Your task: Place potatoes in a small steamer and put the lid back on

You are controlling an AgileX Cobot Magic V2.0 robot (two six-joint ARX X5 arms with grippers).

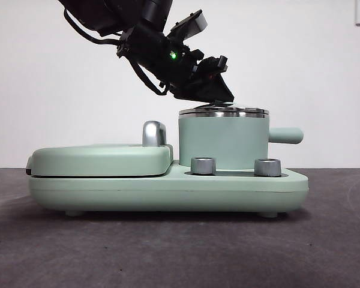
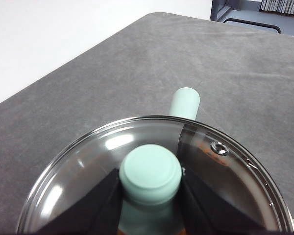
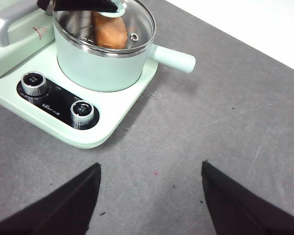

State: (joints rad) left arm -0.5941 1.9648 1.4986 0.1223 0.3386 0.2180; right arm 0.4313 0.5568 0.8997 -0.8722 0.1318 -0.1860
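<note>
Potato (image 3: 109, 30) is sitting inside the small steamer (image 1: 223, 141), showing orange-brown through the glass of the lid (image 2: 220, 161) in the right wrist view. That lid is lying flat on the pot's steel rim, and the left gripper (image 2: 150, 196) is coming down onto it from above, its two black jaws clenched on either side of the mint-green knob (image 2: 150, 173). In the front view the same arm is leaning in dark from the upper left, tip right at the lid's top. The steamer is standing on the right half of a mint-green cooker base (image 1: 168, 189), stubby side handle (image 1: 285, 135) sticking out away from the griddle (image 1: 99, 159) beside it, with two silver dials (image 3: 82, 111) on the base in front of the pot. The right gripper (image 3: 152, 196) is hanging over bare grey table (image 3: 225, 122) near the base's corner, jaws spread wide and gripping nothing.
</note>
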